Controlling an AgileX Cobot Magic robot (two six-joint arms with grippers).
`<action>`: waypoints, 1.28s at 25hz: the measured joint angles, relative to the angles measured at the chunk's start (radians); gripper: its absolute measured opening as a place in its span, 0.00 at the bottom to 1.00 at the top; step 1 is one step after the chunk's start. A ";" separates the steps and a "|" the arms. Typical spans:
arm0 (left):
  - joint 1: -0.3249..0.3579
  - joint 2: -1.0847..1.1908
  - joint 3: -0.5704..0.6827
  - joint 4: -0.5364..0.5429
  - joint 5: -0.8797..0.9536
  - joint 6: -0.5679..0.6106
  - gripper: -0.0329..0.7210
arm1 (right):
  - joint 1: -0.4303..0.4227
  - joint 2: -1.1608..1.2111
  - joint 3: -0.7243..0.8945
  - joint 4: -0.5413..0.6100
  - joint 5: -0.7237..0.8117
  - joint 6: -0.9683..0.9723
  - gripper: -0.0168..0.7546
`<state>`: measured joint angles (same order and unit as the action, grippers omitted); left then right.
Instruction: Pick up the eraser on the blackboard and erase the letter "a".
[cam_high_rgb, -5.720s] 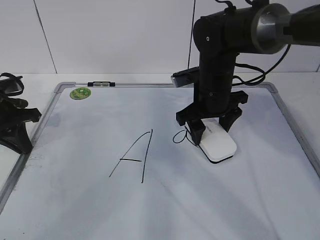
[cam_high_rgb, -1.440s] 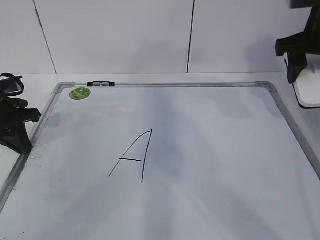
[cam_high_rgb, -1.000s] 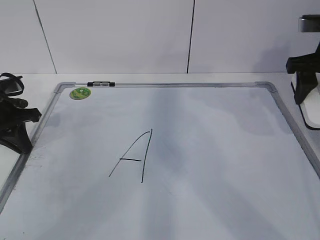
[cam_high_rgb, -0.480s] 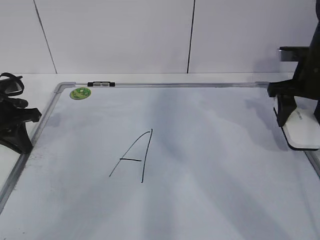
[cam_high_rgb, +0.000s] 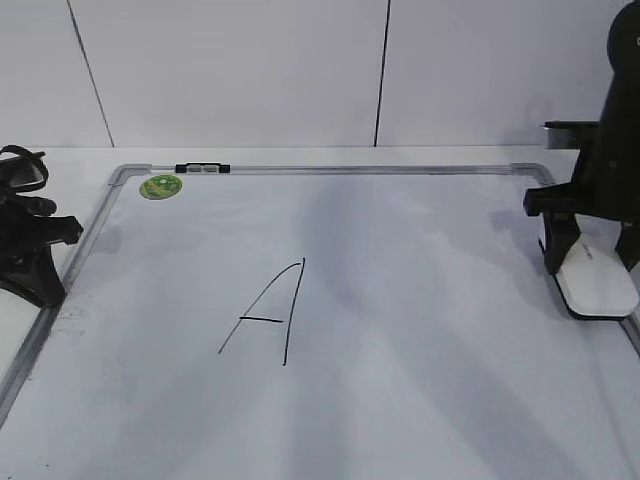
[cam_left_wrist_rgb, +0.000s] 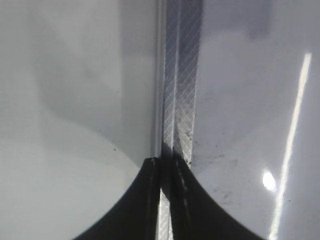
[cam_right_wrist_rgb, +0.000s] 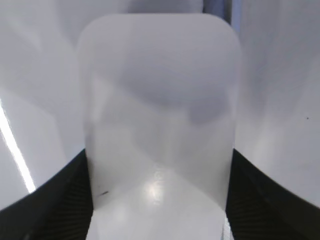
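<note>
At board's right edge — right end effector (cam_high_rgb: 590, 262) clamped on eraser (cam_high_rgb: 597, 283)

Exterior view slants down across the blackboard (cam_high_rgb: 400, 300), left wrist view hugs its frame, right wrist view hovers close over the eraser (cam_right_wrist_rgb: 160, 120), shared with exterior

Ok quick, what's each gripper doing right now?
Left gripper: shut, holding nothing.
Right gripper: shut on the eraser, at the blackboard's right edge.

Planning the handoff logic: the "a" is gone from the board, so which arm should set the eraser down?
Right. Its gripper is shut on the eraser at the blackboard's right edge; the left gripper sits shut at the left frame.
</note>
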<state>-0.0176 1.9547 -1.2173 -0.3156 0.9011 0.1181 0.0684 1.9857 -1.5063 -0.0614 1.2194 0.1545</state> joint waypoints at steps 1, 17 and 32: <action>0.000 0.000 0.000 0.000 0.000 0.000 0.07 | 0.000 0.008 0.000 0.000 0.000 0.000 0.71; 0.000 0.000 0.000 -0.002 0.000 0.001 0.08 | 0.000 0.032 0.000 -0.030 -0.046 -0.001 0.71; 0.000 0.000 0.000 -0.002 0.000 0.002 0.08 | -0.001 0.032 0.000 -0.002 -0.049 0.004 0.71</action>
<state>-0.0176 1.9547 -1.2173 -0.3178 0.9011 0.1203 0.0671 2.0180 -1.5063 -0.0631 1.1705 0.1589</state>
